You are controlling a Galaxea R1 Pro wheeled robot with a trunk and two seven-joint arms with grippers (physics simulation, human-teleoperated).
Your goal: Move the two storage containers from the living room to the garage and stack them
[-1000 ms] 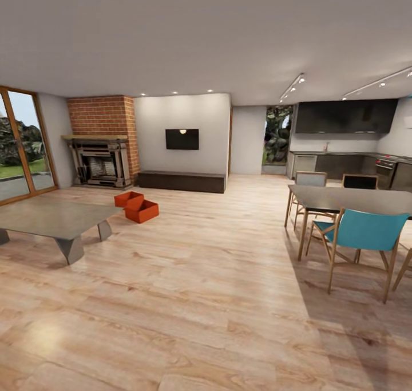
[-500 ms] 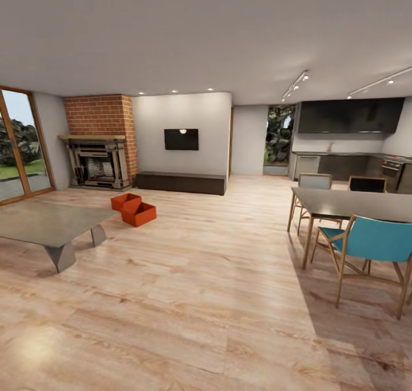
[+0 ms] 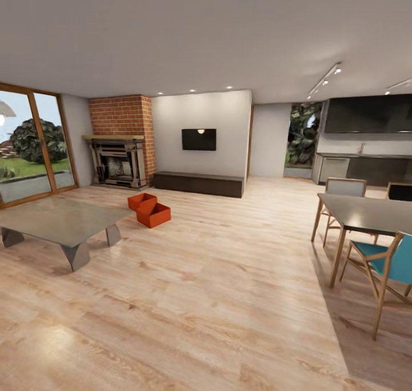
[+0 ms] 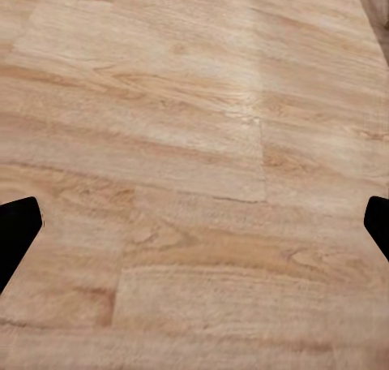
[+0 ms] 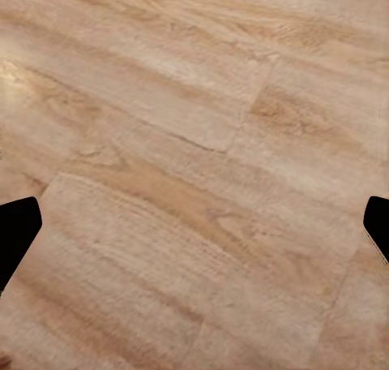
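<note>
While both grippers hang spread wide and empty over bare wood-plank floor (image 3: 217, 299), with the left gripper (image 4: 194, 224) and the right gripper (image 5: 194, 224) each showing only dark fingertips at the edges of their wrist views, the two storage containers (image 3: 150, 209) sit well ahead of them and off toward the left gripper's side, touching or overlapping each other on the planks in front of the brick fireplace (image 3: 120, 153). The nearer bin (image 3: 154, 214) lies askew against the farther one (image 3: 141, 200), and from this far I cannot tell whether one rests partly on the other. That matters: judging from the skew, a grip on one thin wall could drag or tip its neighbour. The low grey coffee table (image 3: 60, 222) stands just beside the approach line on the left gripper's side, so a base that cuts the corner risks clipping its angled leg. The dining table (image 3: 366, 210) and teal chair (image 3: 389, 262) crowd the right gripper's side, leaving less room for a wide turn.
</note>
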